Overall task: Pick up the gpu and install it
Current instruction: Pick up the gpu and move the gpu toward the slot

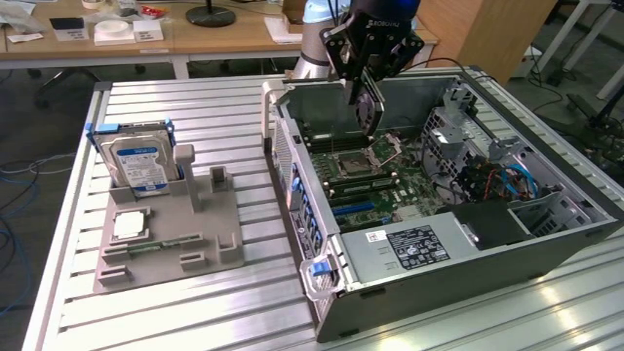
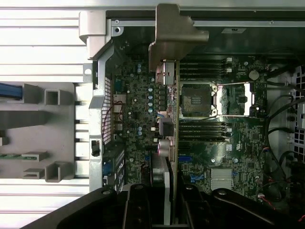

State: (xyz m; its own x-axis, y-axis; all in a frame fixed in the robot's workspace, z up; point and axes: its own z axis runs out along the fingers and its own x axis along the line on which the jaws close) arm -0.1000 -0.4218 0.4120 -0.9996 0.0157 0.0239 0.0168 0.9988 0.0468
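The gpu [image 1: 370, 111] hangs on edge above the open computer case [image 1: 458, 270], over the motherboard [image 1: 366, 179] near the case's back wall. My gripper [image 1: 367, 88] is shut on its upper edge. In the wrist view the gpu [image 2: 172, 119] appears edge-on, running up the picture between my two black fingers [image 2: 139, 206]. Its silvery end bracket [image 2: 174, 38] sits by the case's rear wall. The card is above the board, beside the CPU socket [image 2: 198, 100], and is not seated in a slot.
On the exterior view's left, a grey fixture [image 1: 210, 230] holds a blue-labelled hard drive [image 1: 139, 162], a CPU chip [image 1: 130, 224] and a green memory stick [image 1: 156, 245]. Inside the case are a power supply [image 1: 410, 248], drive cage and cables [image 1: 507, 179]. The table is ribbed aluminium.
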